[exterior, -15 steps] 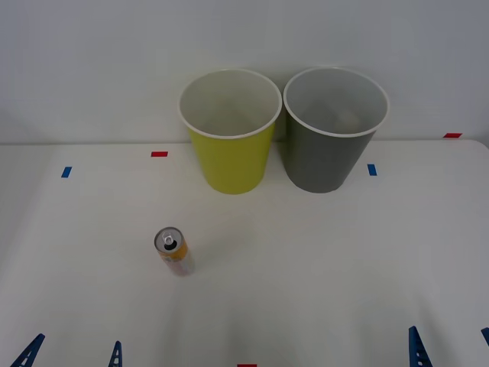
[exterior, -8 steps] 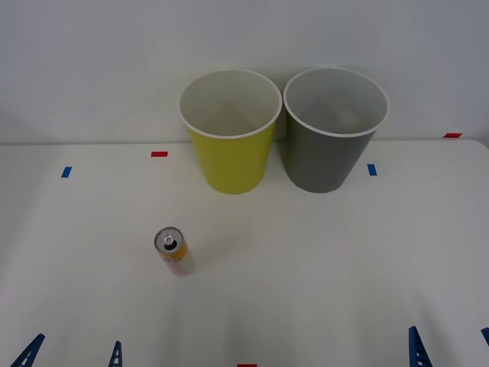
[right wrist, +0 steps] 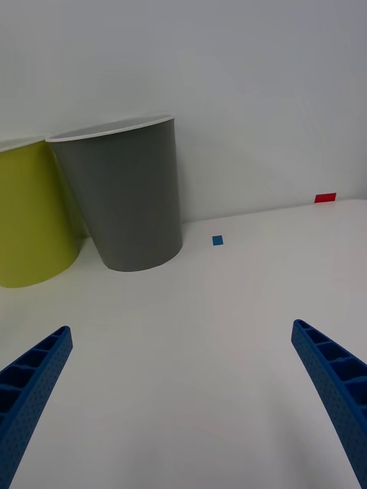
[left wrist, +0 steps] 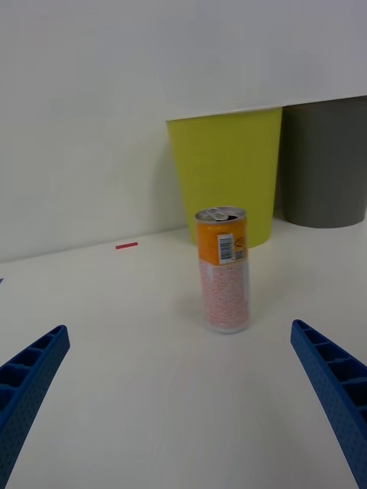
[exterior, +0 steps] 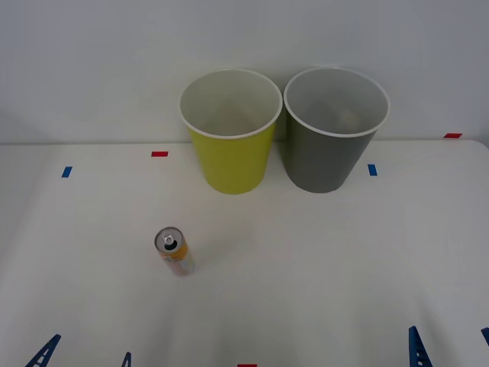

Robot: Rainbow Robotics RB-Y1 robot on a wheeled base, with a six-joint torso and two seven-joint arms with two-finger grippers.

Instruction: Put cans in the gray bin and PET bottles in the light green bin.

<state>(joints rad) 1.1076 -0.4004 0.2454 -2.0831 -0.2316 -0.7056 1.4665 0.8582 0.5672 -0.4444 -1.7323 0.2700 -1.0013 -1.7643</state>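
Can stands untouched while the left gripper, jaws spread, has shifted rightward.

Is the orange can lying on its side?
No, the can stands upright on the table, its silver top facing up.

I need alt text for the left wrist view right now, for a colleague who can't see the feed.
A slim orange-and-pink can stands upright on the white table, centered ahead of the open left claw, whose blue fingers sit at the two lower corners. Behind the can stand the light green bin and, beside it, the gray bin.
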